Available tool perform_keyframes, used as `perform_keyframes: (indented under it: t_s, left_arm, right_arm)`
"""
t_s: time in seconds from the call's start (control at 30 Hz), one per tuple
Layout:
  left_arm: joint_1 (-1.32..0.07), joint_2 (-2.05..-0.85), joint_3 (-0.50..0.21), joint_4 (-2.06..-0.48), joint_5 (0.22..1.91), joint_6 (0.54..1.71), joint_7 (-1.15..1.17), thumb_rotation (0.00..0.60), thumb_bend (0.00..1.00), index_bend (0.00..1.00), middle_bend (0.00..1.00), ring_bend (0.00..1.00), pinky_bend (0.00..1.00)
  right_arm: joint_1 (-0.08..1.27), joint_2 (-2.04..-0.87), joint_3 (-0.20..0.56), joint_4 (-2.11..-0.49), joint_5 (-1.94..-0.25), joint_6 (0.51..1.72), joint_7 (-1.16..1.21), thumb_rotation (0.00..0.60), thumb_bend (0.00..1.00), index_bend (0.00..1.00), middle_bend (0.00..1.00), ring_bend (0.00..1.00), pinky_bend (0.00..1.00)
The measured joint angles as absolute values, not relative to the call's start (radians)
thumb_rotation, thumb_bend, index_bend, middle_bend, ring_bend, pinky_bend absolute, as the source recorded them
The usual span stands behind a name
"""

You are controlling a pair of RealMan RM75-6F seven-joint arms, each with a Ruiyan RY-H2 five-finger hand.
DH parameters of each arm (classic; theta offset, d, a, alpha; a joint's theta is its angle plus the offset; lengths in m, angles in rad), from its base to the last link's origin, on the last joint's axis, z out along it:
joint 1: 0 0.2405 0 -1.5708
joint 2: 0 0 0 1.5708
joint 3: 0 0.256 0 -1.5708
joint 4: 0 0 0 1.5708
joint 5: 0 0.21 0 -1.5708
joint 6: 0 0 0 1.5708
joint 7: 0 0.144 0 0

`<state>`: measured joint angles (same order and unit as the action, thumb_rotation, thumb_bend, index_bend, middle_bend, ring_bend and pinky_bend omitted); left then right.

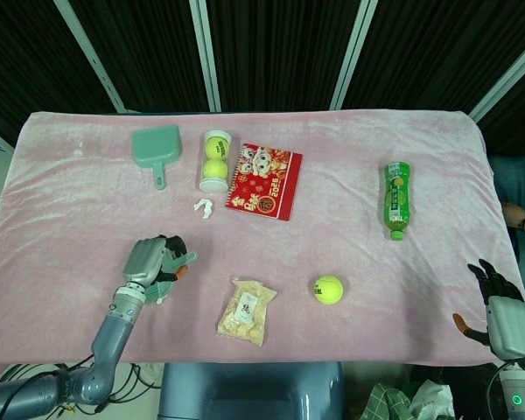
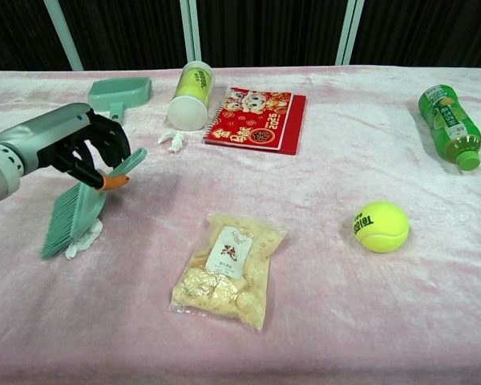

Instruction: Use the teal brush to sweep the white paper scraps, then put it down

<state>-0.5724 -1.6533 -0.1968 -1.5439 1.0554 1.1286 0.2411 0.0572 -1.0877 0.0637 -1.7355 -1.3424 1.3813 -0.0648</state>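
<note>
Your table (image 1: pixel 87 201) wears a pink cloth. On it, far left, you have a teal dustpan (image 1: pixel 157 149), then a tube of tennis balls (image 1: pixel 214 160) and a red notebook (image 1: pixel 265 180), with a paper scrap (image 1: pixel 204 207) just near them. A green bottle (image 1: pixel 397 199) lies right; a snack bag (image 1: pixel 246 311) and loose tennis ball (image 1: pixel 328 289) lie near.

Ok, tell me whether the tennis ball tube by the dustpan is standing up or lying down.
Lying down. The tennis ball tube rests on its side on the pink cloth, white cap end toward the robot, with two yellow balls visible through its clear wall.
</note>
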Motion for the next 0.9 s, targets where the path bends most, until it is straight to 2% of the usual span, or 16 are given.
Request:
perform_keyframes:
  t_s: [0.23,0.63,0.9]
  left_arm:
    - [-0.585,-1.736,-0.245,-1.481,1.089,1.156,0.133,0.6,0.42,0.66,0.65,0.4,0.48]
    - [-0.625,-1.852,-0.332,-1.415,1.204,1.169,-0.213,0.6,0.42,0.66,0.65,0.4,0.49]
    - [-0.645,-1.866,-0.38,-1.413,1.38,1.275,-0.428,0.6,0.42,0.66,0.65,0.42,0.49]
  right_arm:
    - [0.058,-1.087,0.063,-1.735,-1.343,1.379,-0.061,0.6,0.17,0.16,0.06,0.14,0.18]
    - [0.06,-1.087,0.063,-1.736,-1.342,1.377,-0.063,0.6,0.17,0.16,0.06,0.14,0.18]
    - [0.06,-1.088,0.062,-1.736,-1.342,1.376,-0.063,0.6,0.17,0.16,0.06,0.14,0.18]
